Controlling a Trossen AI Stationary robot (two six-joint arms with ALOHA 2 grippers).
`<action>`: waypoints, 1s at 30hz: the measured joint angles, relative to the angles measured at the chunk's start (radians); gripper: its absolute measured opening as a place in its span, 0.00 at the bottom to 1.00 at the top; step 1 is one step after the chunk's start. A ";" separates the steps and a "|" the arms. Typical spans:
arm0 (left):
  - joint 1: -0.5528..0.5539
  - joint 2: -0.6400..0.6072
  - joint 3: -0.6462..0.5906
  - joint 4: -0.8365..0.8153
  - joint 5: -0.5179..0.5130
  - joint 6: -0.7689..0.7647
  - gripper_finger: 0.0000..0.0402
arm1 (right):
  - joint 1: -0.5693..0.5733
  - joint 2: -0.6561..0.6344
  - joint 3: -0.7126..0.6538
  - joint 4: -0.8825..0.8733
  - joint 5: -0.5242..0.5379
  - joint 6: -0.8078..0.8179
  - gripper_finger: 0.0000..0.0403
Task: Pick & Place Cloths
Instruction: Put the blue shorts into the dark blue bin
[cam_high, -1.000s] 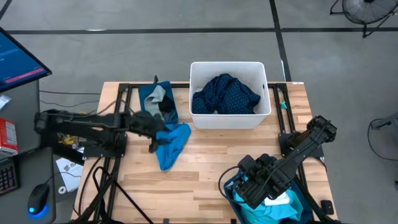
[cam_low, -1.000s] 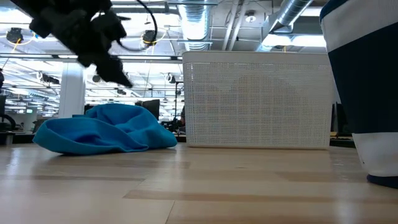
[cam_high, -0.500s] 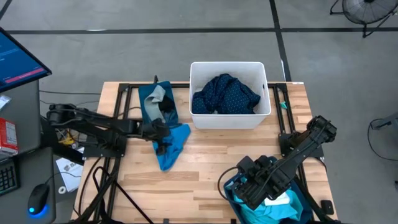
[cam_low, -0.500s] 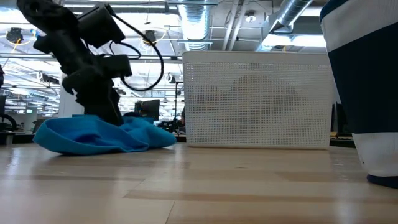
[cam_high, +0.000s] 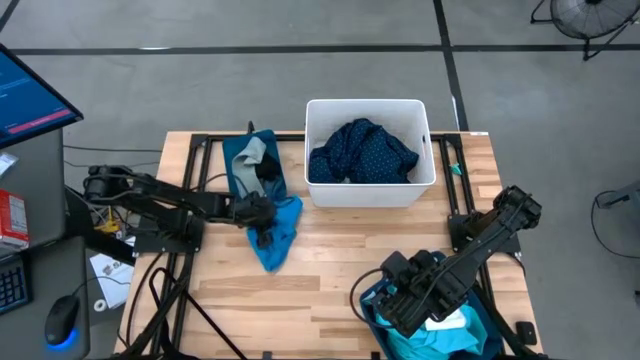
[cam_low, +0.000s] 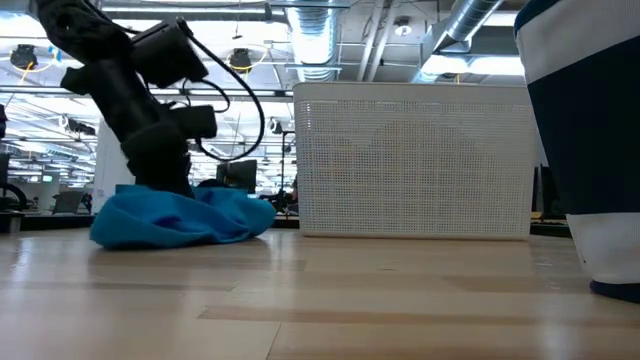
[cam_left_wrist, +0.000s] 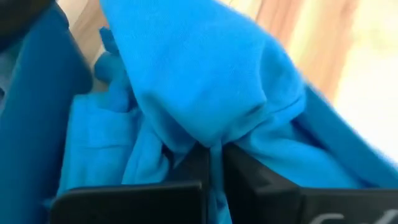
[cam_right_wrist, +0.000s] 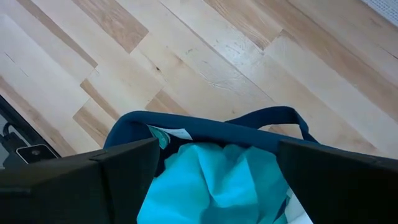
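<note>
A bright blue cloth (cam_high: 278, 240) lies bunched on the wooden table, left of the white tub (cam_high: 420, 180). My left gripper (cam_high: 265, 230) has come down on it and is shut on it. A navy dotted cloth (cam_high: 362, 152) fills the tub. Grey and black cloths (cam_high: 252, 160) lie on a teal fabric bin (cam_high: 238, 176) at the far left. My right gripper (cam_right_wrist: 214, 168) hangs open above the near-right bin (cam_right_wrist: 205, 124), over a turquoise cloth (cam_right_wrist: 217, 183) inside it, touching nothing. My left gripper pinches a gathered fold (cam_left_wrist: 208, 134) of the bright blue cloth between its two fingers (cam_left_wrist: 186, 168), several layers bunched together. It comes from above, slanting in from the table's left. The cloth rests on the table around the fingers (cam_low: 180, 220), slack.
The white tub (cam_low: 415, 160) stands at the far middle of the table. The near-right bin (cam_low: 585, 150) shows close by in the low view. Bare wood (cam_high: 330, 260) lies between the blue cloth and that bin. Black frame rails (cam_high: 195, 160) run along both table sides.
My left gripper has dropped onto the bright blue cloth, shifting a little toward the table's right, and has shut on a fold. The cloth has bunched up: its left end has been drawn in toward the fingers while the rest stays on the table.
</note>
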 joint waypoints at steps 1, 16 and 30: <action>-0.003 -0.014 0.000 0.005 0.019 -0.016 0.02 | -0.002 0.000 0.000 0.001 0.000 -0.006 0.79; -0.063 -0.430 0.090 0.064 0.099 -0.097 0.00 | -0.143 -0.107 0.000 -0.019 0.055 -0.491 0.79; -0.063 -0.474 0.193 0.183 0.034 -0.086 0.00 | -0.448 -0.202 0.001 0.712 0.141 -1.318 0.79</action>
